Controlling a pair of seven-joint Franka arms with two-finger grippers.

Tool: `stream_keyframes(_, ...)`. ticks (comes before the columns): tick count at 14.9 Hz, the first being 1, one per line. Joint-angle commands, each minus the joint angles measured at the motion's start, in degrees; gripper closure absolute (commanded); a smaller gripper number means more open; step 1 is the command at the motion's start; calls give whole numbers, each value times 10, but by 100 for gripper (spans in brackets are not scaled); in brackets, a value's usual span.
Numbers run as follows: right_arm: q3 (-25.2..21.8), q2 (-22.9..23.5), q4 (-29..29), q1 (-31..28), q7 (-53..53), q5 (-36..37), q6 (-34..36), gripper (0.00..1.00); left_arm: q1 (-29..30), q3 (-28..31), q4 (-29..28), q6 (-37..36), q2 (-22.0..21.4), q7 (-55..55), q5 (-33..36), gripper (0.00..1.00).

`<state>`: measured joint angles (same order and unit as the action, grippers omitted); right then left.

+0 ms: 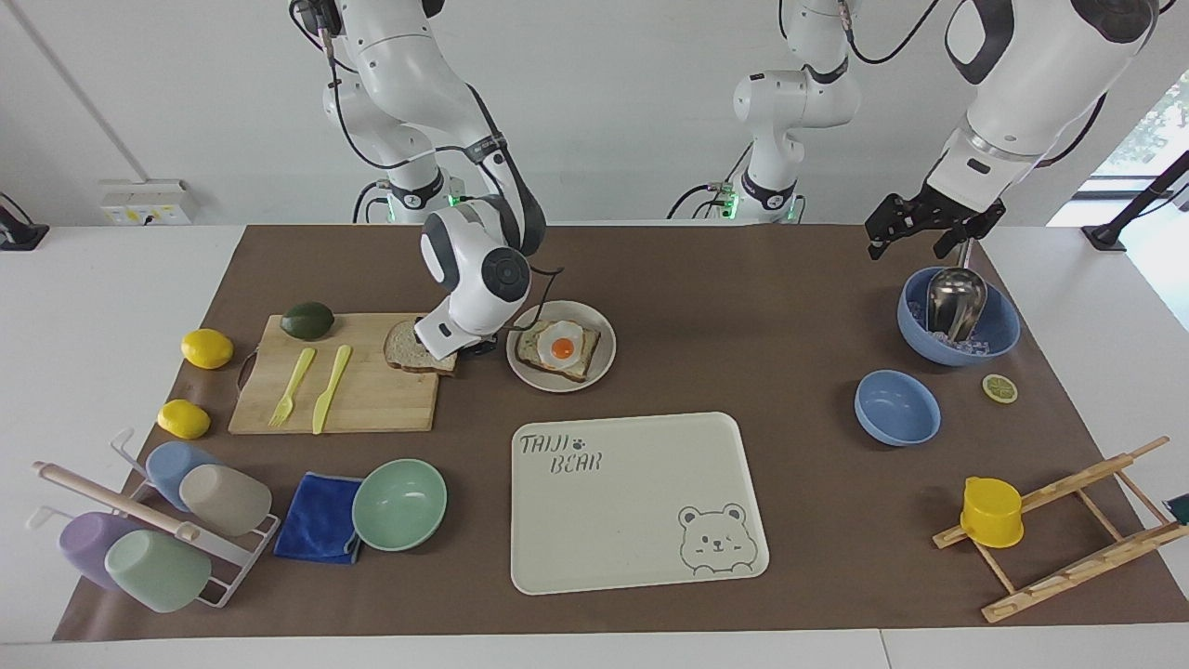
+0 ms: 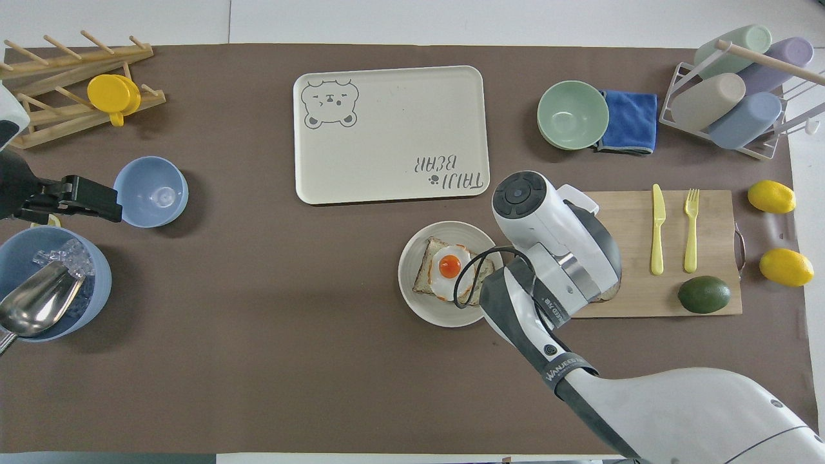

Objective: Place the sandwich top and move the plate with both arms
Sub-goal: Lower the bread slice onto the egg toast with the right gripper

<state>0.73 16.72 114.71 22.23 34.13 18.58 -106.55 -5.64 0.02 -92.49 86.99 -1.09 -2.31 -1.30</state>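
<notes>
On the cutting board (image 1: 362, 390), the right hand (image 1: 452, 351) is down at the sandwich top (image 1: 404, 348); I cannot tell if it grips. Just beside lies the plate (image 1: 604, 348) with egg toast (image 1: 560, 350). Over the ice bowl (image 1: 999, 330), the left hand (image 1: 915, 232) waits, released.

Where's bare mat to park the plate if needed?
Widest bare stretch: between the plate and small blue bowl. The bear tray is empty too. Crowded at the cutting board, where the right gripper meets the bread slice.
</notes>
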Motion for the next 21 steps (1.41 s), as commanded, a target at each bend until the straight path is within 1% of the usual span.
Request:
stream_keyframes(1, 9, -6, -10, -2, 9, -7, 25, 100, 3, -1, -16, 10, -15, 1, 9, 0)
stream_keyframes(3, 28, 1, -61, -2, 9, -8, 78, 100, 3, -1, -16, 10, -15, 1, 9, 0)
stream_keyframes(4, 39, 12, -103, 4, 9, -20, 116, 100, 3, -1, -16, 10, -15, 1, 9, 0)
stream_keyframes(6, 47, 38, -198, 20, 9, -55, 181, 100, 3, -1, -16, 10, -15, 0, 9, 0)
stream_keyframes(7, 47, 47, -231, 36, 10, -65, 195, 100, 3, -1, -16, 10, -15, 1, 9, 0)
stream_keyframes(8, 46, 50, -245, 53, 11, -71, 194, 100, 3, -1, -16, 10, -15, 1, 9, 0)
stream_keyframes(11, 46, 51, -243, 91, 25, -74, 159, 100, 3, -1, -16, 10, -15, 1, 9, 0)
stream_keyframes(13, 47, 53, -236, 97, 44, -75, 137, 100, 3, -1, -16, 10, -15, 1, 9, 0)
stream_keyframes(17, 47, 46, -183, 97, 52, -78, 57, 100, 3, -1, -16, 10, -15, 1, 9, 0)
stream_keyframes(19, 48, 45, -171, 93, 80, -117, 15, 100, 3, -1, -16, 10, -15, 1, 9, 0)
stream_keyframes(21, 48, 45, -169, 92, 102, -140, 1, 100, 3, -1, -16, 10, -15, 0, 9, 0)
